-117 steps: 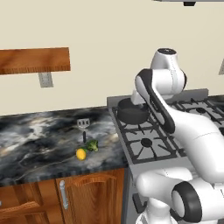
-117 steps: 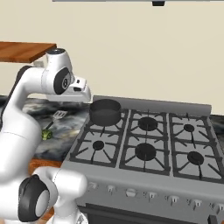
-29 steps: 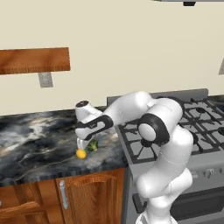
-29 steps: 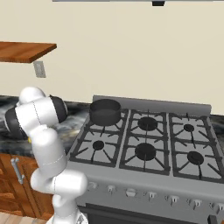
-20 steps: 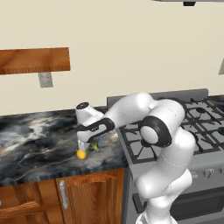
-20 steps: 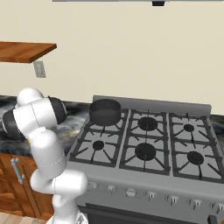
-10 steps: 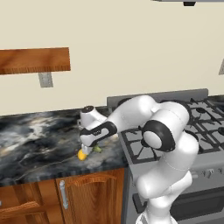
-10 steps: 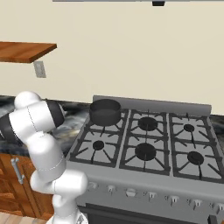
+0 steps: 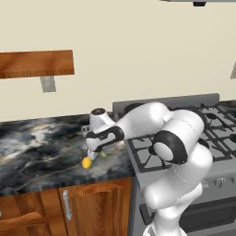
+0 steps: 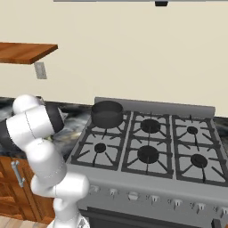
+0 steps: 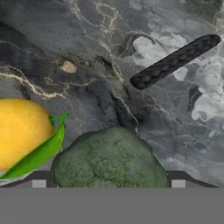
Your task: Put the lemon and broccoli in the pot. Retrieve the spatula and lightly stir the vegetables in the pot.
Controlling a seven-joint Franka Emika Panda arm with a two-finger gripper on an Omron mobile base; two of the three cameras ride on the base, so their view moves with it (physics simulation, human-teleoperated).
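Dark green broccoli [image 11: 109, 158]: bumpy crown at lower centre of the hand view, directly between the two finger tips, whose dark corners show at the lower left and lower right. Jaws stand spread wide with the broccoli gripped between the pads; judged to be closed on the floret and starting to lift it.

Gripper [image 9: 93, 155]: at centre left of the left base view, pointing down onto the marbled counter [image 9: 41, 147], low over the produce. One arm only.

Lemon [image 11: 22, 131]: bright yellow, at left edge of the hand view, just beside the broccoli on its left; a green leaf lies along its lower right, reaching toward the floret. In the left base view it shows as a yellow spot just below and left of the fingers. Judged risk: the left finger may nudge it as the jaws rise.

Spatula [image 11: 175, 61]: black textured handle in the upper right of the hand view, long axis running from lower left up to upper right, well apart from the broccoli; head not in frame.

Pot [image 10: 107, 113]: dark, round, on the rear left burner of the stove [image 10: 147, 156], upper centre-left of the right base view, apart from the gripper; nothing seen inside it from this angle.

Writing, brands, labels: none readable on any item.
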